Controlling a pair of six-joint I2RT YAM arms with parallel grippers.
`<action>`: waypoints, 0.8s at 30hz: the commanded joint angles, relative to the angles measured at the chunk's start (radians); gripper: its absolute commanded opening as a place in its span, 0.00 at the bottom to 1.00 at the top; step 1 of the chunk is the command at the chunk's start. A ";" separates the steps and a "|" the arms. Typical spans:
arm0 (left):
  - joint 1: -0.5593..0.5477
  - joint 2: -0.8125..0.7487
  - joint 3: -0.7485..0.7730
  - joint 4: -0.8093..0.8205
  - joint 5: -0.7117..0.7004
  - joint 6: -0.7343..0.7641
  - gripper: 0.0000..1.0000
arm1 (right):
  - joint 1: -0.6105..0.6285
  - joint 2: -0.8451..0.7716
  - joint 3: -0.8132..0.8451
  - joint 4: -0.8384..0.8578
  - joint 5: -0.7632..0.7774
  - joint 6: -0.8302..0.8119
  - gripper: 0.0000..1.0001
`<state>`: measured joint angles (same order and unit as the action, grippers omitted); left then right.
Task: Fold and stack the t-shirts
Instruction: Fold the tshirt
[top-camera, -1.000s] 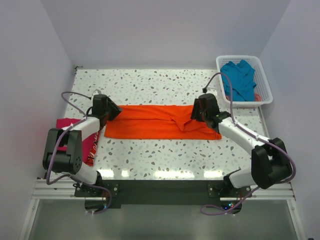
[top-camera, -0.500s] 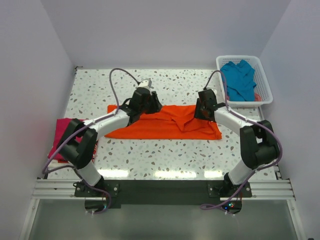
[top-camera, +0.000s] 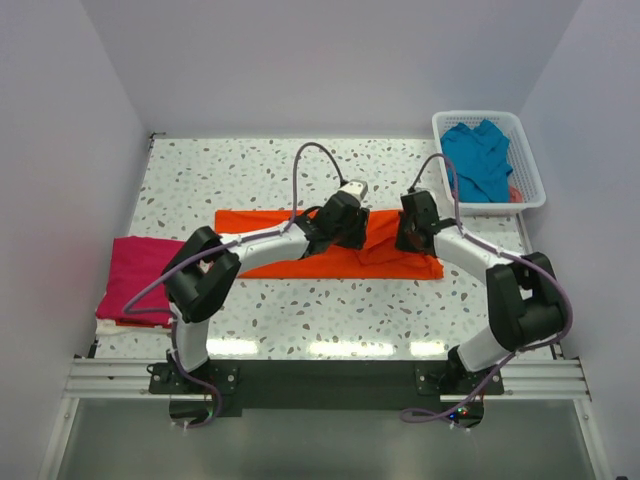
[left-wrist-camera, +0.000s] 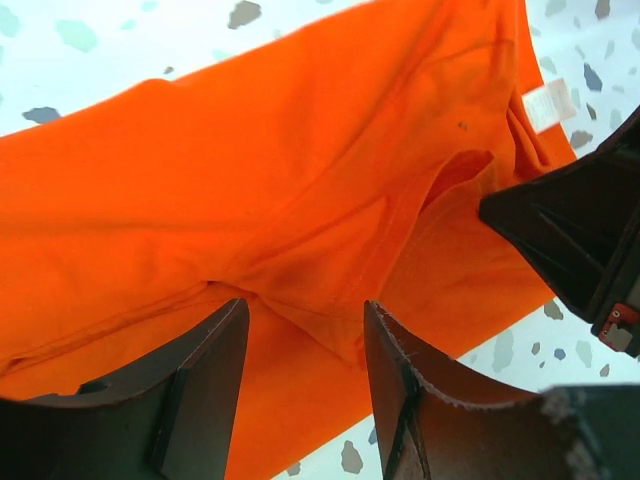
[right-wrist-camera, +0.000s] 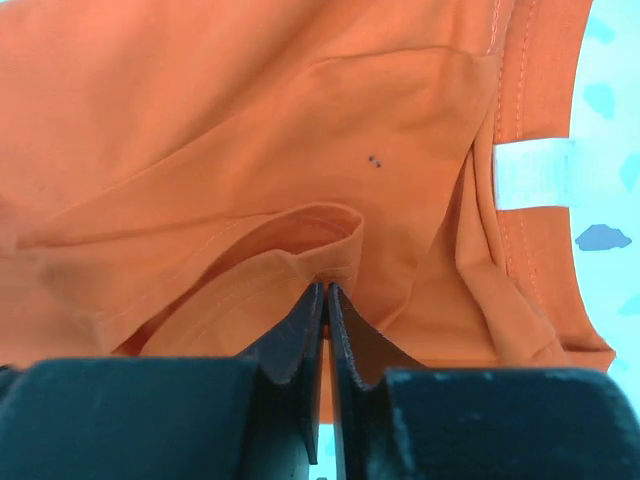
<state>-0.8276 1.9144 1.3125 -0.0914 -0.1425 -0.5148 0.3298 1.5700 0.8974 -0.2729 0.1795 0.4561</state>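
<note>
The bright orange t-shirt (top-camera: 290, 250) lies flat as a long strip across the middle of the table. My right gripper (top-camera: 404, 238) is near the shirt's right end. In the right wrist view it (right-wrist-camera: 327, 287) is shut on a raised fold of a hem of the orange cloth (right-wrist-camera: 250, 130). My left gripper (top-camera: 356, 228) reaches over the shirt's middle, close to the right gripper. In the left wrist view it (left-wrist-camera: 305, 335) is open, just above the orange cloth (left-wrist-camera: 250, 180), with nothing in it. The magenta-pink t-shirt (top-camera: 140, 275) lies folded at the left edge. The teal-blue t-shirt (top-camera: 478, 160) is in the basket.
The white lattice basket (top-camera: 530, 195) stands at the back right corner, with a bit of orange-red cloth under the teal shirt. The right gripper's black body (left-wrist-camera: 580, 235) shows at the right of the left wrist view. The shirt's white neck label (right-wrist-camera: 532, 172) lies near the collar.
My left arm has swept right along the orange shirt, from its left end to its middle. The right gripper has stayed near the shirt's right end and has closed.
</note>
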 joint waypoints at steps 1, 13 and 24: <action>-0.028 0.020 0.066 -0.014 -0.046 0.056 0.55 | 0.002 -0.088 -0.037 0.049 -0.028 0.013 0.07; -0.100 0.090 0.137 -0.067 -0.140 0.105 0.49 | 0.003 -0.238 -0.153 0.064 -0.081 0.027 0.02; -0.110 0.092 0.084 -0.067 -0.175 0.102 0.37 | 0.005 -0.311 -0.242 0.072 -0.091 0.039 0.02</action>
<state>-0.9318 2.0132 1.4090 -0.1719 -0.2813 -0.4263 0.3302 1.2926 0.6670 -0.2401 0.1043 0.4789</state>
